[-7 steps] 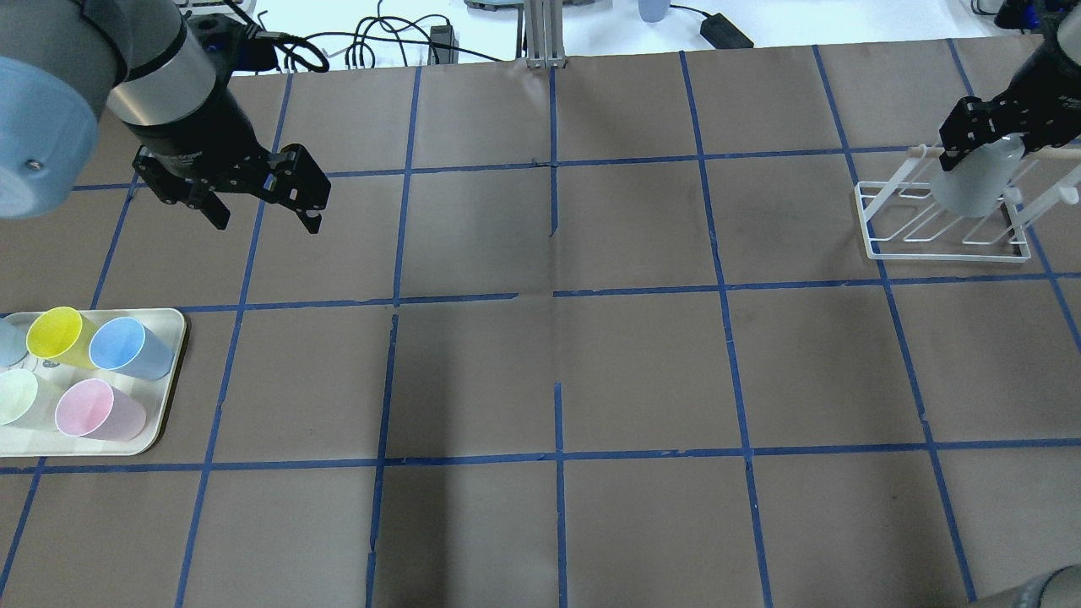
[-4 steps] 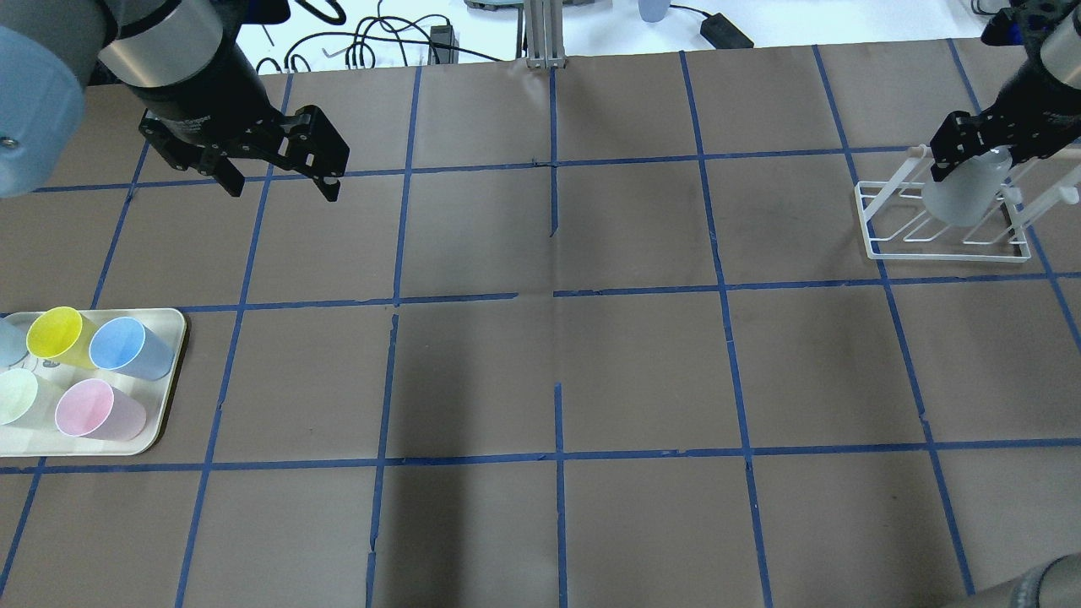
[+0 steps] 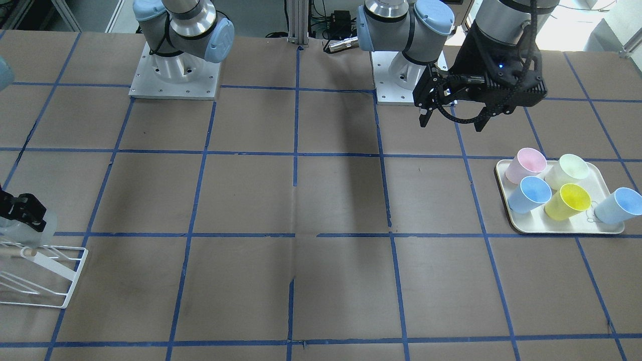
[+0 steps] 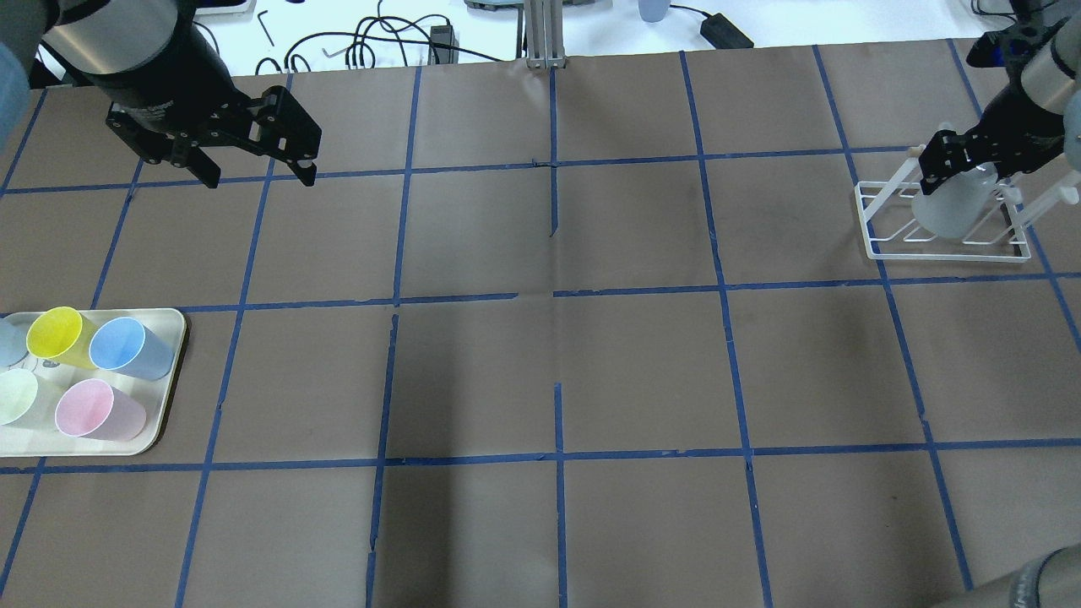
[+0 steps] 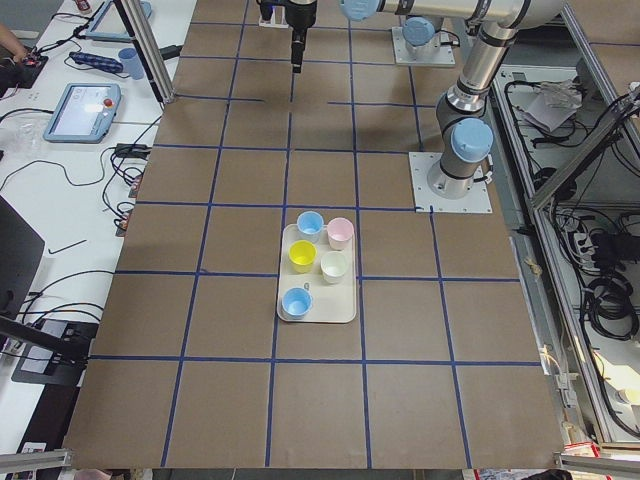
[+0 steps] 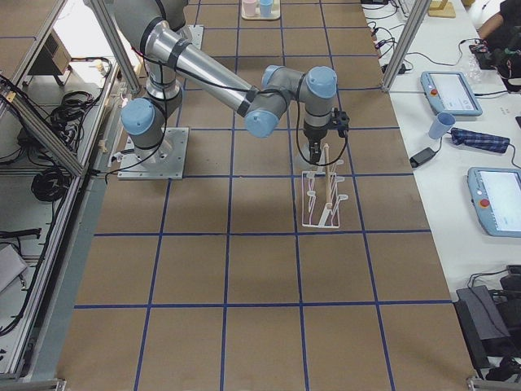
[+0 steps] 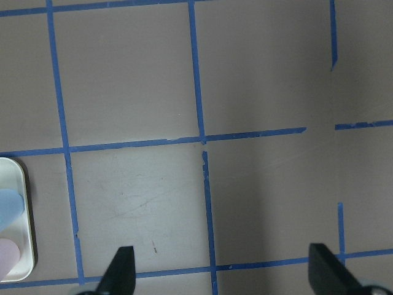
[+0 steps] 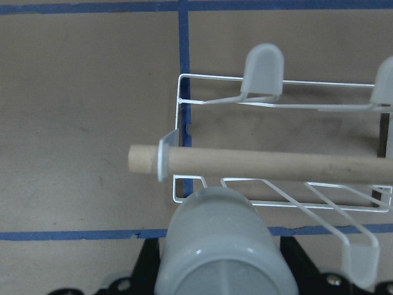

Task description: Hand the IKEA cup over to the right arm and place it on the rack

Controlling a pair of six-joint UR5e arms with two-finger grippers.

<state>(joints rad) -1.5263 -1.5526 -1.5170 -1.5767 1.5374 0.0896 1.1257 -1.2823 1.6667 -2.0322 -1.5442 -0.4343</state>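
Note:
The pale grey IKEA cup [image 4: 950, 207] is held upside down in my right gripper [image 4: 963, 162], which is shut on it, over the low white wire rack [image 4: 882, 247] at the table's far right. In the right wrist view the cup [image 8: 218, 246] is just in front of the rack's wooden dowel [image 8: 276, 166]. I cannot tell whether the cup touches a prong. The cup [image 3: 35, 228] and the rack [image 3: 65, 281] also show at the left edge of the front view. My left gripper [image 4: 253, 173] is open and empty, held above the far left of the table.
A cream tray [image 4: 165, 414] at the left front holds several pastel cups, among them a yellow cup [image 4: 55, 333], a light blue cup [image 4: 122, 346] and a pink cup [image 4: 89, 409]. Cables and a power brick [image 4: 726, 32] lie beyond the table's far edge.
My right gripper has carried the grey cup down and a little leftward over the rack. My left gripper has stayed open and risen a little.

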